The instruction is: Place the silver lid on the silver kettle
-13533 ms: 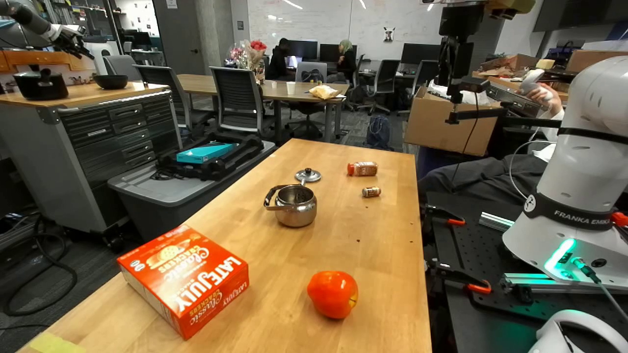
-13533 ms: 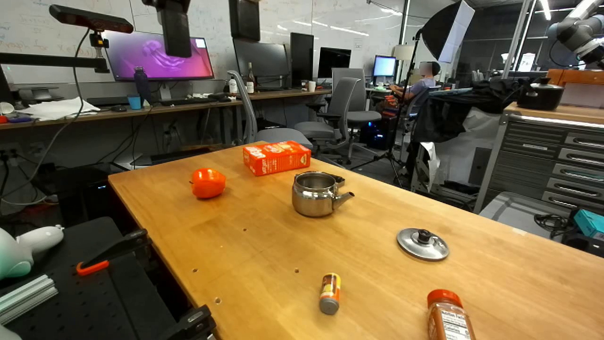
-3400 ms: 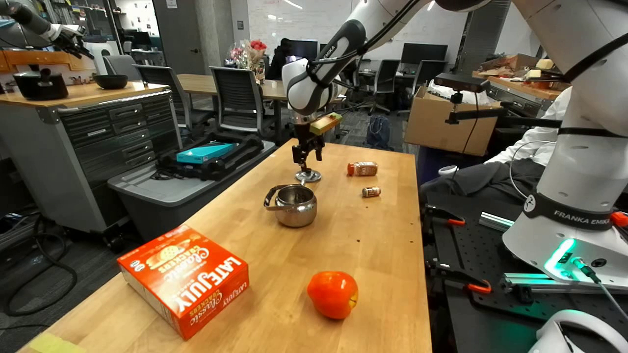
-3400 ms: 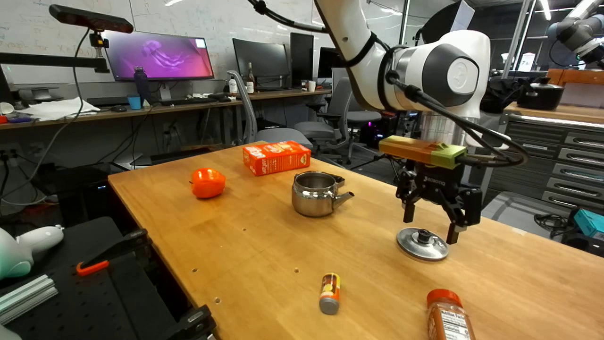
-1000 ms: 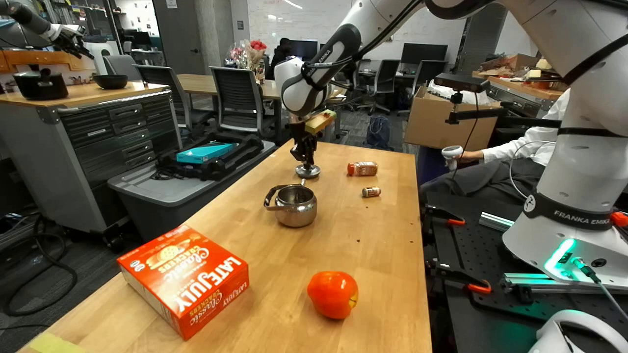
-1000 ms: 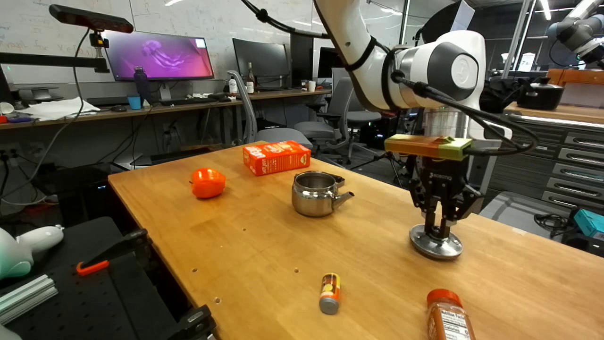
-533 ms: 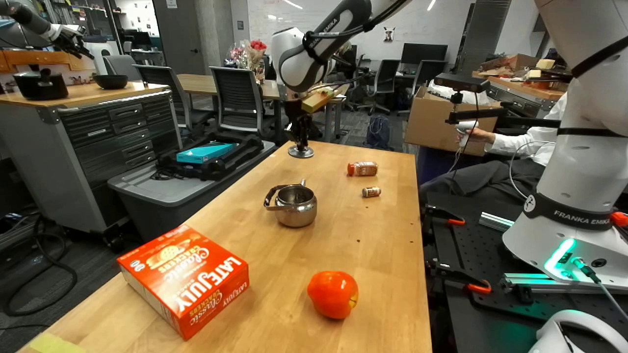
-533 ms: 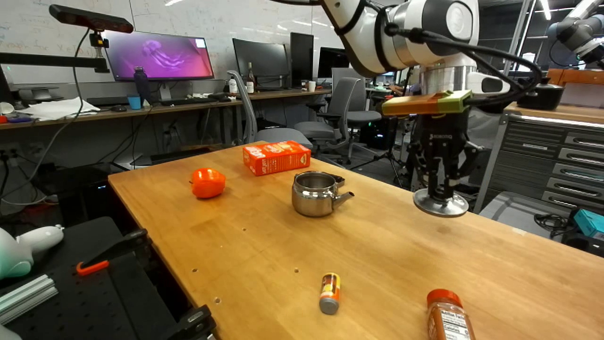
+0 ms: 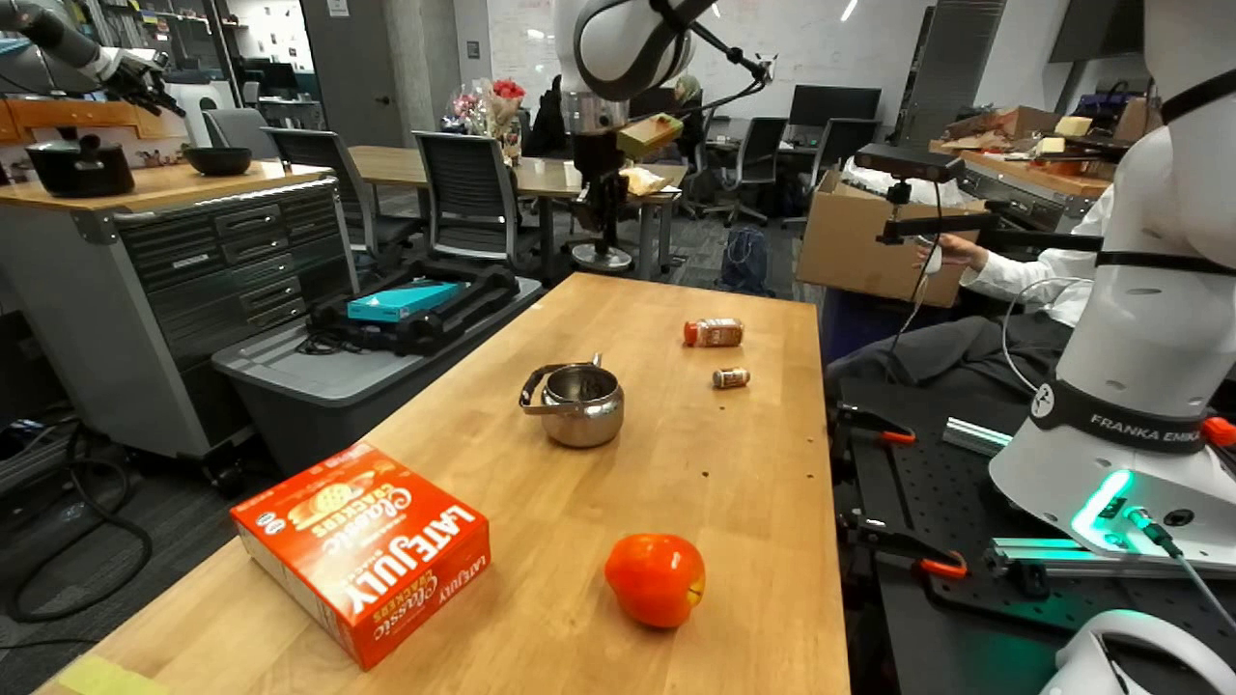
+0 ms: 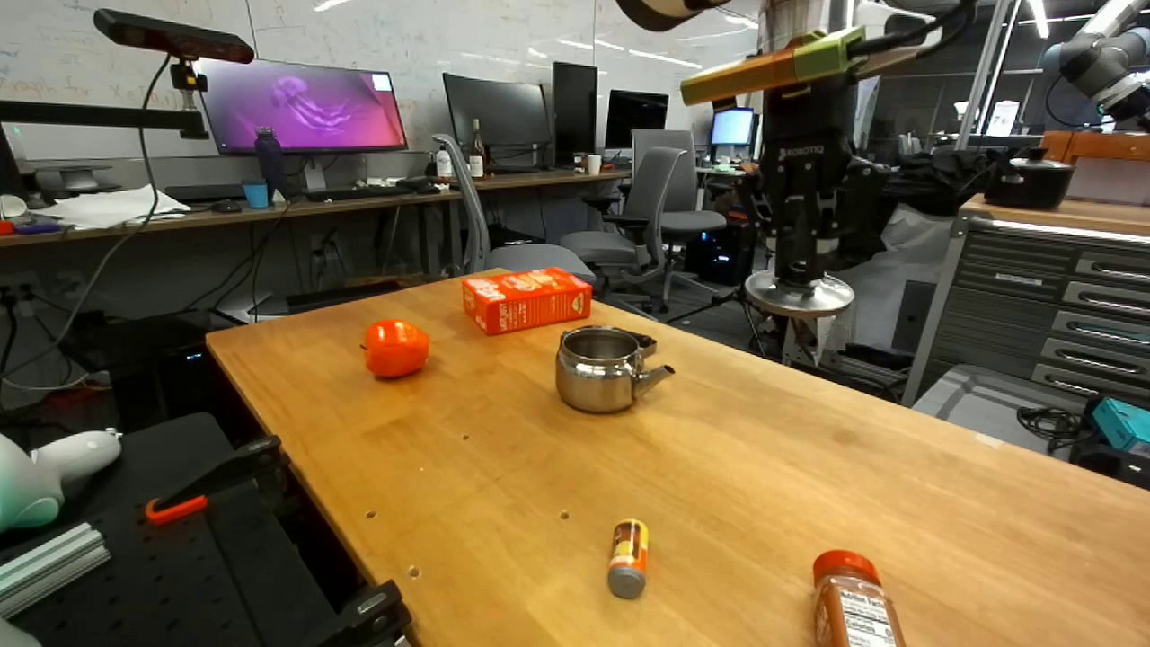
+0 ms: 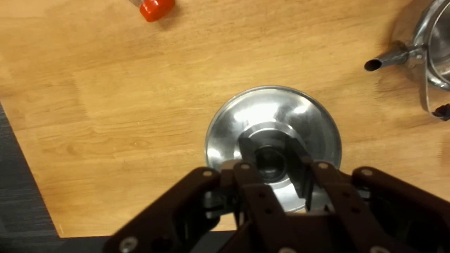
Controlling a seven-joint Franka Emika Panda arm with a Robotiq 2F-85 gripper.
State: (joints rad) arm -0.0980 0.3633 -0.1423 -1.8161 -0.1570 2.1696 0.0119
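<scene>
My gripper (image 10: 800, 277) is shut on the dark knob of the silver lid (image 10: 813, 301), which hangs level in the air beyond the table's far edge in that exterior view. In the wrist view the knob sits between both fingers, with the lid's shiny disc (image 11: 270, 109) spread out beneath them. The silver kettle (image 9: 584, 417) stands upright on the table, its top uncovered and its handle folded down to one side. Its spout (image 11: 390, 59) shows at the wrist view's right edge, where the rest of the kettle is partly cut off. Lid and kettle are well apart.
On the wooden table (image 9: 734, 541) are a red cracker box (image 9: 362, 550), an orange-red ball-like fruit (image 9: 657, 579), a small can (image 10: 628, 557) and a red-capped spice bottle (image 10: 853, 602) lying on its side. Clamps (image 9: 898, 545) sit along the robot-side edge.
From open above the lid, my gripper has shut on its knob. Over the last second it has lifted the lid off the table and carried it upward. The kettle has not moved.
</scene>
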